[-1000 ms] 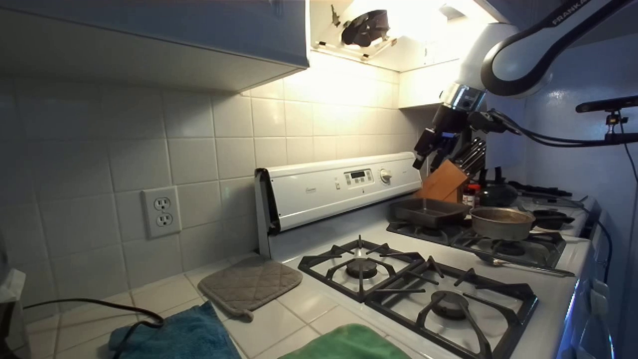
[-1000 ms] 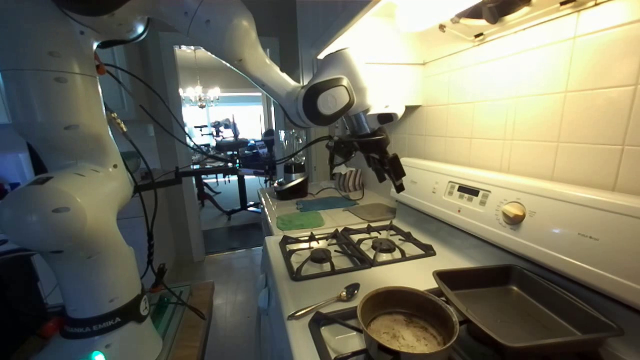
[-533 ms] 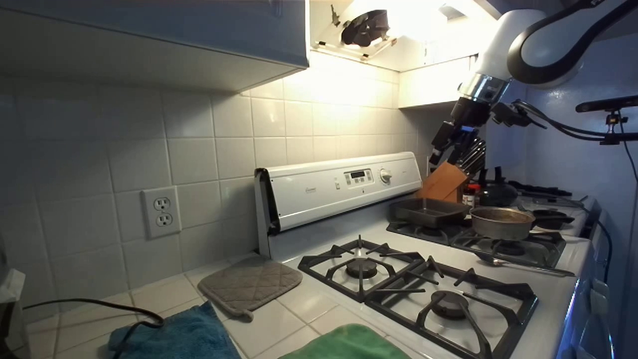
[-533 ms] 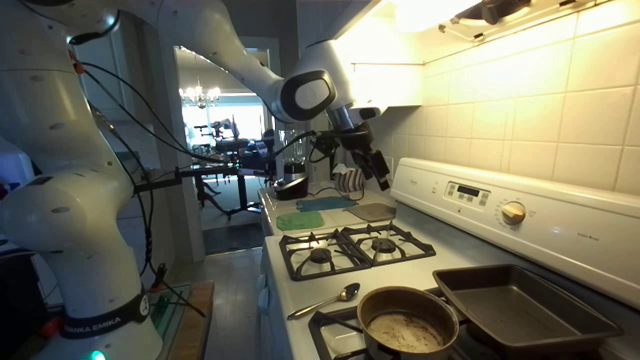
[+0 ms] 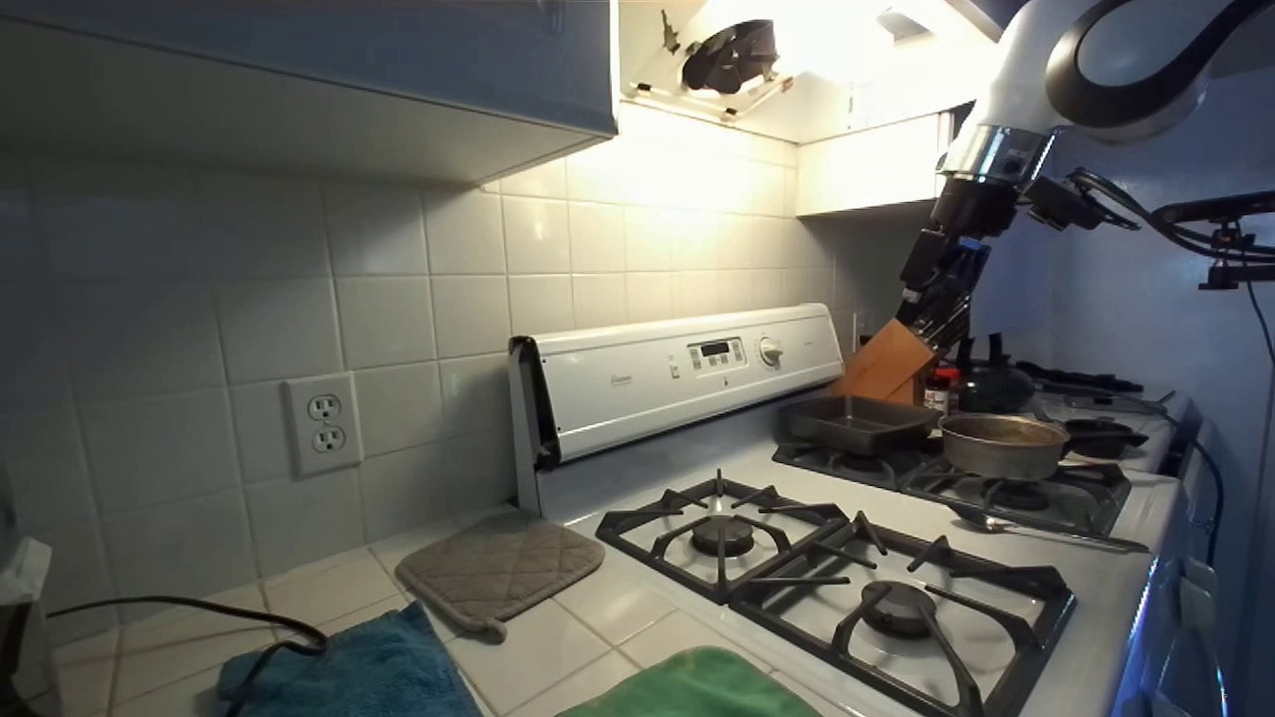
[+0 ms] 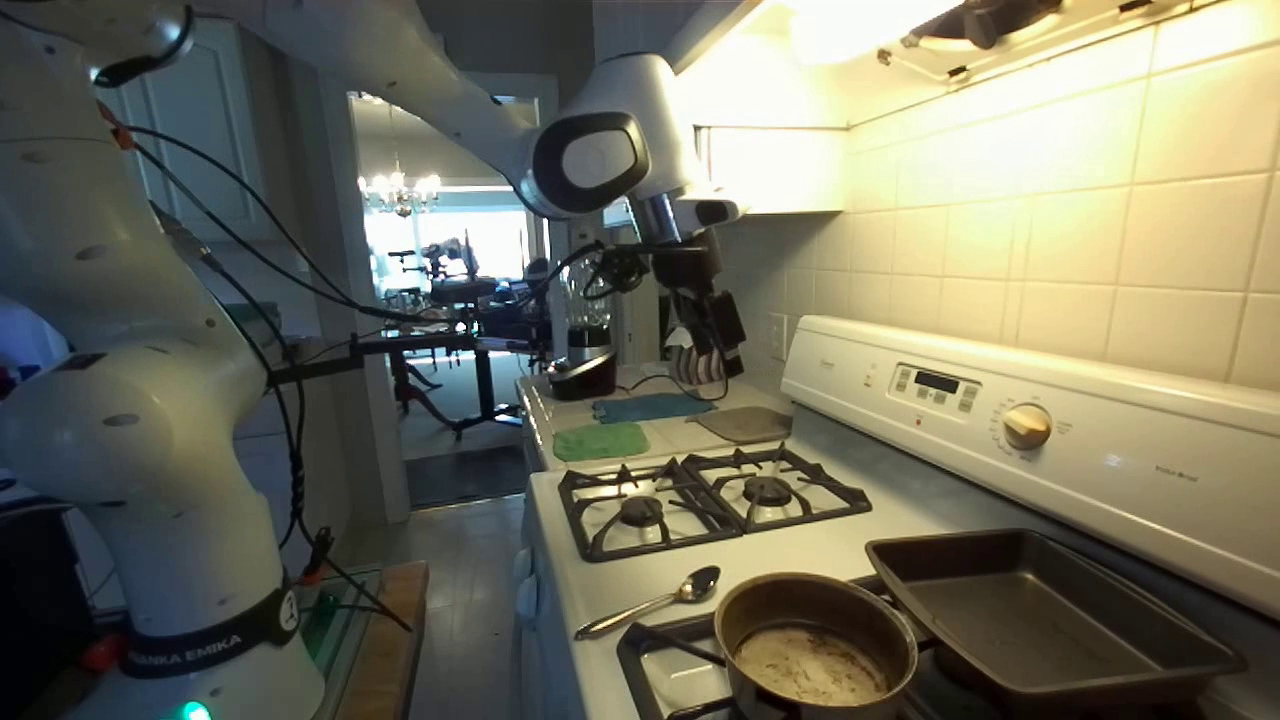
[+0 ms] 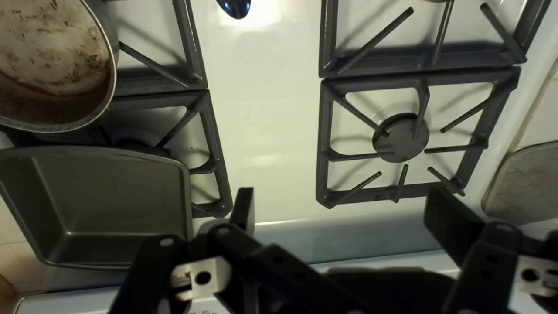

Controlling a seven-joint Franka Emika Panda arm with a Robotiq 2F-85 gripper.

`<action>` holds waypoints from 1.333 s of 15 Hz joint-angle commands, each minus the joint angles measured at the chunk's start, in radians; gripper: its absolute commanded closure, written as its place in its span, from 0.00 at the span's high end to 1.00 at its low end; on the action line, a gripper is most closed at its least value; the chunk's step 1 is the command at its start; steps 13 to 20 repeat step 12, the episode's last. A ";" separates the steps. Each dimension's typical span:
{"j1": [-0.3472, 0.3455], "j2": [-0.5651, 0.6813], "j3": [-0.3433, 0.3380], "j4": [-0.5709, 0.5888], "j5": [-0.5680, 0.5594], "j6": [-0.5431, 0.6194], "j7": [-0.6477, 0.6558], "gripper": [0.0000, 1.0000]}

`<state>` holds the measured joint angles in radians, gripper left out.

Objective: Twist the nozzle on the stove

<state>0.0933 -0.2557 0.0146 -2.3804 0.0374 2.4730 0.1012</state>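
Gripper (image 7: pixel 342 212) is hovering above the stove (image 7: pixel 270 109), fingers (image 7: pixel 451 224) standing wide apart. Knob (image 6: pixel 1027 426) is sitting on the back panel (image 6: pixel 960 435), well apart from them.

Pulls arm (image 6: pixel 590 160) and jaws away from the tiled wall (image 6: pixel 1000 240) — bares an outlet (image 6: pixel 778 336), and in an exterior view overlaps the knife handles (image 5: pixel 948 327).

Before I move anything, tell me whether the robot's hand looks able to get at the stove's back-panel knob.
Probably yes: the hand is open and empty, and in both exterior views nothing covers the knob. The baking pan sits lower, likely out of the way.
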 commanded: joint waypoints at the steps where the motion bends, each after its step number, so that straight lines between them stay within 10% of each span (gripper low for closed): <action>1: -0.007 -0.052 0.001 -0.013 0.030 -0.087 -0.063 1.00; 20: -0.016 -0.026 0.014 0.002 0.008 -0.069 -0.036 1.00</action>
